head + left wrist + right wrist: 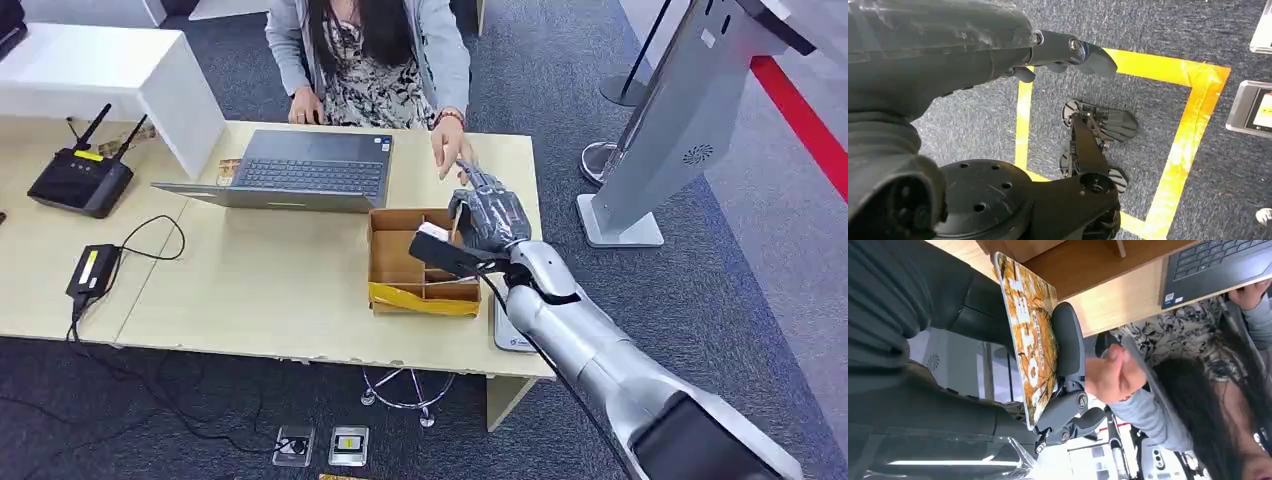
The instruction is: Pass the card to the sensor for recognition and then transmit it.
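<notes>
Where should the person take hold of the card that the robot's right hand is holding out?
Probably the free edge of the card, the one away from the right hand. A finger and the thumb clamp its two faces, so the person's hand should come from the far side and pinch both faces at that edge.

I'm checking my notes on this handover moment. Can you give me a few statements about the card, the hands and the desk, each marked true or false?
1. The right hand holds an orange printed card. True.
2. The person's hand reaches toward the right hand. True.
3. The laptop is closed. False: it is open, keyboard showing.
4. The left hand holds the card. False: it hangs over the carpet, holding nothing.
5. The cardboard box sits on the floor. False: it is on the desk.
</notes>
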{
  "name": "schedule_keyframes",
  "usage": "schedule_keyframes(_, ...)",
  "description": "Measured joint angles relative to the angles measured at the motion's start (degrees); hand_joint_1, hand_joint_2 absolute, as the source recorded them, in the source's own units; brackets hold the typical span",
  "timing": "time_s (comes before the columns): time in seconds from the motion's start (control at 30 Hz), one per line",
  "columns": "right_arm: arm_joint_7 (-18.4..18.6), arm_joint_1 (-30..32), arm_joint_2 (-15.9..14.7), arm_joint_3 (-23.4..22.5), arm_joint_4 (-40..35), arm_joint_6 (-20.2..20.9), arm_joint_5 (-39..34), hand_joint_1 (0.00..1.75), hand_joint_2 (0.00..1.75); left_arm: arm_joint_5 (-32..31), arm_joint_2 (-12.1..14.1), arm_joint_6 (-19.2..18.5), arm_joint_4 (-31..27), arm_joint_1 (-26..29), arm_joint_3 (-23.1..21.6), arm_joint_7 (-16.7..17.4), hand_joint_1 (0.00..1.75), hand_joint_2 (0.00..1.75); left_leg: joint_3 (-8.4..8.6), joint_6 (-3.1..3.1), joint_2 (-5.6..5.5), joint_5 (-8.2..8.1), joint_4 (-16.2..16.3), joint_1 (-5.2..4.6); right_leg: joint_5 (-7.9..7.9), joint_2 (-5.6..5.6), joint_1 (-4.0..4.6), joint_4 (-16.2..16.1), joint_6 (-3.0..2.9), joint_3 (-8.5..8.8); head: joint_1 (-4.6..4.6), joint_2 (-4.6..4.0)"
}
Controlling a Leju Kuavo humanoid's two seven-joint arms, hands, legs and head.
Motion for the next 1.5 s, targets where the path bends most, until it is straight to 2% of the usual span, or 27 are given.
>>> schedule_keyframes(0.43, 0.48, 0.01, 0.02, -1.88, 1.51, 0.02, 3.41, 1.75, 1.75, -0.04, 0.35, -1.46, 0.00, 0.00, -1.22, -0.33, 0.00, 0.00, 0.00, 0.00, 0.00, 0.00, 0.00, 0.00, 0.00, 0.00, 0.00, 0.00, 0.00, 0.00, 0.00, 0.00)
schedule_keyframes(0.47, 0.50, 0.01, 0.02, -2.08, 1.51, 0.02, 3.49, 0.02, 1.75, -0.04, 0.37, -1.64, 0.00, 0.01, -1.22, -0.35, 0.00, 0.00, 0.00, 0.00, 0.00, 0.00, 0.00, 0.00, 0.00, 0.00, 0.00, 0.00, 0.00, 0.00, 0.00, 0.00)
schedule_keyframes(0.53, 0.66, 0.01, 0.02, -2.32, 1.51, 0.09, 3.74, 0.00, 1.75, -0.04, 0.46, -1.79, 0.00, 0.00, -1.22, -0.35, 0.00, 0.00, 0.00, 0.00, 0.00, 0.00, 0.00, 0.00, 0.00, 0.01, 0.00, 0.00, 0.00, 0.00, 0.00, 0.00)
schedule_keyframes(0.57, 0.72, 0.02, 0.04, -2.45, 1.51, 0.09, 4.11, 0.00, 0.00, -0.02, 0.48, -1.84, 0.00, 0.00, -1.25, -0.35, 0.00, 0.00, 0.00, 0.00, 0.00, 0.00, 0.00, 0.00, 0.00, 0.02, 0.00, 0.00, 0.00, 0.00, 0.00, 0.00)
schedule_keyframes(0.77, 0.15, 0.24, 0.37, -3.06, 1.51, 1.84, 4.67, 0.00, 0.00, 0.00, 0.81, -2.12, 0.00, 0.00, -1.25, -0.35, 0.00, 0.00, 0.01, 0.00, 0.00, 0.00, 0.00, 0.00, 0.00, 0.02, 0.00, 0.00, 0.00, 0.00, 0.00, 0.00)
schedule_keyframes(0.97, 0.13, 0.64, 0.85, -3.08, 1.46, 1.68, 5.90, 0.00, 0.00, 0.70, 1.03, -1.81, 0.00, -0.01, -1.25, -0.31, 0.00, 0.00, 0.01, 0.00, 0.00, 0.00, 0.00, 0.00, 0.00, 0.02, 0.00, 0.00, 0.00, -0.01, -0.02, 0.00)
schedule_keyframes(1.2, 2.23, 2.27, 0.42, -3.45, -1.87, 2.27, 7.43, 0.00, 0.00, 1.60, 1.24, -1.62, 0.00, 0.00, -1.25, 0.02, 0.00, 0.00, 0.02, 0.00, 0.01, 0.00, 0.00, 0.00, 0.00, 0.04, 0.00, 0.00, 0.00, -0.03, 0.00, 0.02)
schedule_keyframes(1.23, 2.75, 2.78, 0.00, -3.54, -3.30, 2.79, 7.58, 0.00, 1.75, 1.73, 1.27, -1.51, 0.00, 0.01, -1.25, 0.20, 0.00, 0.00, 0.01, 0.00, 0.01, 0.00, 0.00, 0.00, 0.00, 0.04, 0.00, -0.01, 0.00, -0.03, 0.00, 0.00)
schedule_keyframes(1.37, 4.78, 4.39, -1.61, -4.19, -8.67, 4.70, 7.47, 0.00, 1.75, 2.25, 1.44, -1.49, 0.02, 0.04, -1.25, 0.28, 0.00, 0.00, 0.02, 0.00, 0.01, 0.00, 0.01, 0.00, 0.00, 0.04, 0.00, -0.01, 0.00, -0.03, -0.02, 0.00)
schedule_keyframes(1.5, 8.87, 7.18, -4.39, -4.72, -17.08, 7.45, 7.06, 0.00, 1.75, 2.86, 1.44, -1.14, 0.02, 0.09, -1.22, 0.28, 0.00, 0.00, 0.02, 0.00, 0.01, 0.00, 0.01, -0.01, 0.00, 0.04, 0.00, -0.01, 0.00, -0.03, 0.02, 0.00)
